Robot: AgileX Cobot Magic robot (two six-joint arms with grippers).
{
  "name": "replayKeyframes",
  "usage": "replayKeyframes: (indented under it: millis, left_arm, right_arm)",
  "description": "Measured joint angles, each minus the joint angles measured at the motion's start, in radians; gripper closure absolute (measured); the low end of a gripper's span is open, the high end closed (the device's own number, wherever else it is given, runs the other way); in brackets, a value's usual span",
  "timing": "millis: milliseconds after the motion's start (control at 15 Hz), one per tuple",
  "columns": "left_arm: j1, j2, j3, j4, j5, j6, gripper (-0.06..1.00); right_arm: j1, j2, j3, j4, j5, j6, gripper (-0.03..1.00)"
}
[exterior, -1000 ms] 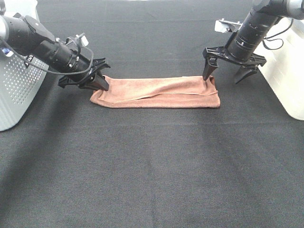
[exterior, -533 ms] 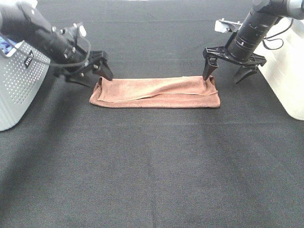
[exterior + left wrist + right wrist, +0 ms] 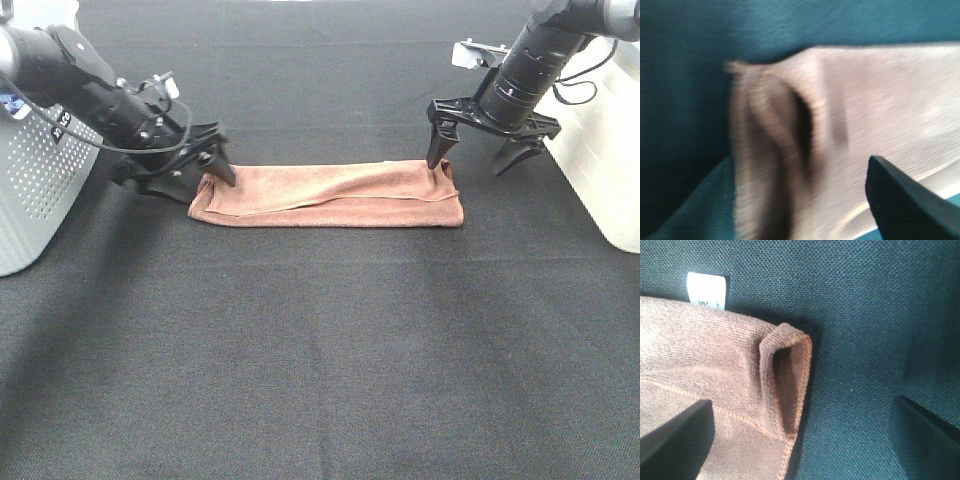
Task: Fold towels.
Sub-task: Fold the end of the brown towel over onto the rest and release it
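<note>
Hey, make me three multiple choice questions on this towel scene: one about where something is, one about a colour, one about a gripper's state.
1. Where does the towel lie?
A. flat on the black table cover
B. hanging from a rail
C. rolled inside a drawer

2. What colour is the towel?
A. blue
B. reddish-brown
C. green

3. How is the right gripper?
A. shut on the towel
B. shut, empty
C. open

Answers:
1 A: it lies as a folded strip on the cover.
2 B: this is plain in the high view.
3 C: its fingers stand wide apart, one tip at the towel's end.
</note>
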Motion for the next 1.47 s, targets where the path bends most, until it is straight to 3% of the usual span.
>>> replayKeyframes:
  millis: [200, 267, 467, 533, 733, 800, 1067, 1200, 1333, 1467]
  left_arm:
    - [-0.001, 0.029, -0.019, -0.072, 0.004, 0.036, 0.37]
    - [-0.002, 0.032, -0.020, -0.072, 0.002, 0.035, 0.46]
    - [-0.002, 0.026, -0.020, -0.001, -0.014, 0.035, 0.89]
    - [-0.002, 0.019, -0.026, 0.036, -0.017, 0.035, 0.92]
    - [-0.002, 0.012, -0.131, 0.144, 0.085, -0.029, 0.92]
    - [-0.002, 0.012, -0.131, 0.144, 0.085, -0.029, 0.92]
    - [-0.002, 0.011, -0.374, 0.374, 0.332, -0.187, 0.92]
    - [-0.002, 0.011, -0.481, 0.446, 0.440, -0.238, 0.92]
    - [-0.005, -0.004, -0.543, 0.418, 0.454, -0.285, 0.92]
    - [-0.034, -0.011, -0.546, 0.304, 0.455, -0.293, 0.92]
  right_arm:
    - [0.000, 0.000, 0.000, 0.000, -0.001, 0.000, 0.09]
    - [0.000, 0.000, 0.000, 0.000, -0.005, 0.000, 0.09]
    - [0.000, 0.000, 0.000, 0.000, -0.005, 0.000, 0.09]
    - [0.000, 0.000, 0.000, 0.000, -0.005, 0.000, 0.09]
    - [0.000, 0.000, 0.000, 0.000, -0.005, 0.000, 0.09]
    - [0.000, 0.000, 0.000, 0.000, -0.005, 0.000, 0.09]
    - [0.000, 0.000, 0.000, 0.000, -0.005, 0.000, 0.09]
    - [0.000, 0.000, 0.000, 0.000, -0.004, 0.000, 0.09]
    - [0.000, 0.000, 0.000, 0.000, 0.001, 0.000, 0.09]
    - [0.000, 0.000, 0.000, 0.000, 0.002, 0.000, 0.09]
